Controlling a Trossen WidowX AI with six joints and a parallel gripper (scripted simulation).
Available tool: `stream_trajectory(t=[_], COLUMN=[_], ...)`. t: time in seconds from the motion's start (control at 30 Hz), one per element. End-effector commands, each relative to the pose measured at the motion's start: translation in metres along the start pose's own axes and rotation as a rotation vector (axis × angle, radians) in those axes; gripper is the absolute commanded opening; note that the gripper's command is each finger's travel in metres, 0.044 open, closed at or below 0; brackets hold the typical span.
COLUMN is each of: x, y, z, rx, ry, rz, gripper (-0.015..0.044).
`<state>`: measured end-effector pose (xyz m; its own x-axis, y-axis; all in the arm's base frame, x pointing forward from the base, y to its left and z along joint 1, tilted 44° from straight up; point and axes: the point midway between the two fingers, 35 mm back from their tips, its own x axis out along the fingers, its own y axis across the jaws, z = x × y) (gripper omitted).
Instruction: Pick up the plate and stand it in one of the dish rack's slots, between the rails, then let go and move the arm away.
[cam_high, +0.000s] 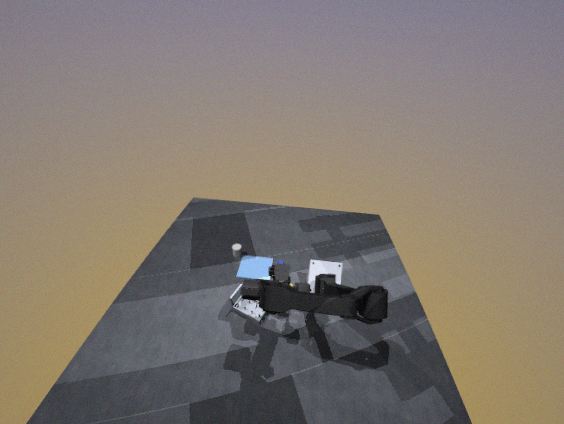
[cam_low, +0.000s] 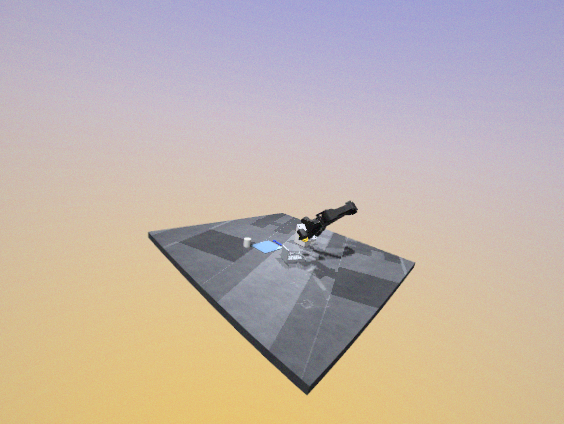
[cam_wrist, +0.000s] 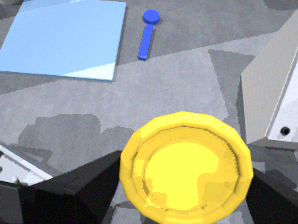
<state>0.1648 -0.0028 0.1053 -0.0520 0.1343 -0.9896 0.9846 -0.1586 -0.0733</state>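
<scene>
The round yellow plate (cam_wrist: 186, 175) (cam_low: 305, 240) fills the lower middle of the wrist view, its hollow face toward the camera. My gripper (cam_wrist: 183, 166) is shut on it, one black finger at each side of the rim, and holds it above the table. In the top view only a yellow sliver of the plate (cam_high: 291, 285) shows beside the arm. The white dish rack (cam_high: 250, 309) (cam_low: 295, 256) stands on the table, partly hidden by the arm in the top view. Only a corner of the rack (cam_wrist: 25, 164) shows at the lower left of the wrist view.
A light blue square mat (cam_high: 255, 267) (cam_low: 266, 246) (cam_wrist: 65, 40) lies behind the rack. A blue spoon-like object (cam_wrist: 146, 42) (cam_low: 277, 243) lies beside it. A white cylinder (cam_high: 237, 247) (cam_low: 247, 242) stands past the mat. A white block with dark holes (cam_high: 325, 267) (cam_wrist: 265, 100) stands near the arm.
</scene>
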Motion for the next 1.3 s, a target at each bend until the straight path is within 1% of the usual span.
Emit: stream_trajectory(t=[0.0,0.63,1.27], x=[0.004,0.02,0.02], y=[0.001,0.014,0.03], z=[0.002,0.004,-0.008], rx=[-0.04,-0.236,-0.374], ry=[-0.075,-0.396,-0.652], rz=[0.029,0.19,0.46], gripper=[0.0,0.0,0.0])
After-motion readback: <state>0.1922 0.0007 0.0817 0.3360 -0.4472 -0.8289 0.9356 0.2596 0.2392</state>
